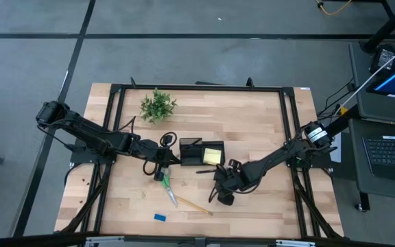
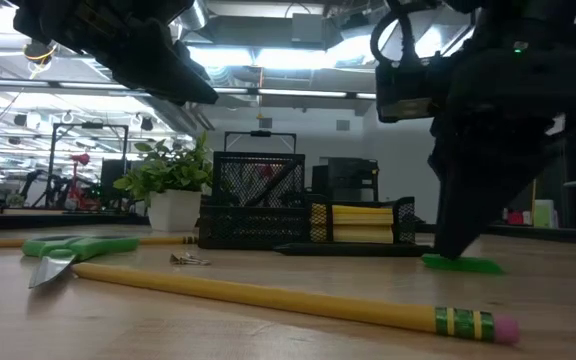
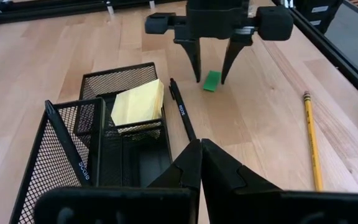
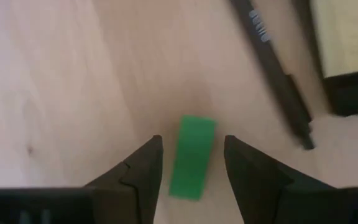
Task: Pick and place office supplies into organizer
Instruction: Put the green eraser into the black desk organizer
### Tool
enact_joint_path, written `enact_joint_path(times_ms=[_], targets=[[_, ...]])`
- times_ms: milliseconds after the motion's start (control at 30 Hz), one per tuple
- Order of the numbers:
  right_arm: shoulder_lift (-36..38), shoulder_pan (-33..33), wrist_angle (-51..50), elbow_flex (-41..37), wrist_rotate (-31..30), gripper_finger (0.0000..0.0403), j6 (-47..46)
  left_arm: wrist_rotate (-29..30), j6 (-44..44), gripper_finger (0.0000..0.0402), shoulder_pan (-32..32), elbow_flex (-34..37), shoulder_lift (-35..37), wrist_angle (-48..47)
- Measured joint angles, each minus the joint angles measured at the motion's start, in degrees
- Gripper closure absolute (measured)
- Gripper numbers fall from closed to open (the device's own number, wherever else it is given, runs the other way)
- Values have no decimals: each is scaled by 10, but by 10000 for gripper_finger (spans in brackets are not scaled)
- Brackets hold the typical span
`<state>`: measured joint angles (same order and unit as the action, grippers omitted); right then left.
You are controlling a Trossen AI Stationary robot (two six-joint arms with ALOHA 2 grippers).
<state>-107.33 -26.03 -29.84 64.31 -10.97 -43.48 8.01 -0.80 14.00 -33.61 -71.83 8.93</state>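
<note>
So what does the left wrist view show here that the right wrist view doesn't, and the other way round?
Only the left wrist view shows the black mesh organizer with a black pen standing in it, the long yellow pencil on the wooden table, and the whole right gripper from the front. Only the right wrist view shows how the small green block lies lengthwise in the gap between the open jaws, untouched. Both show the green block, the second black pen lying on the table, and the yellow sticky-note pad.
</note>
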Motion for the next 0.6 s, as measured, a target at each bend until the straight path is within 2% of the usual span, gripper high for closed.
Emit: enact_joint_path(times_ms=[600], targets=[[-40,0,-16,3,-1,242,-28,0,0,396,0,0,0,-2]])
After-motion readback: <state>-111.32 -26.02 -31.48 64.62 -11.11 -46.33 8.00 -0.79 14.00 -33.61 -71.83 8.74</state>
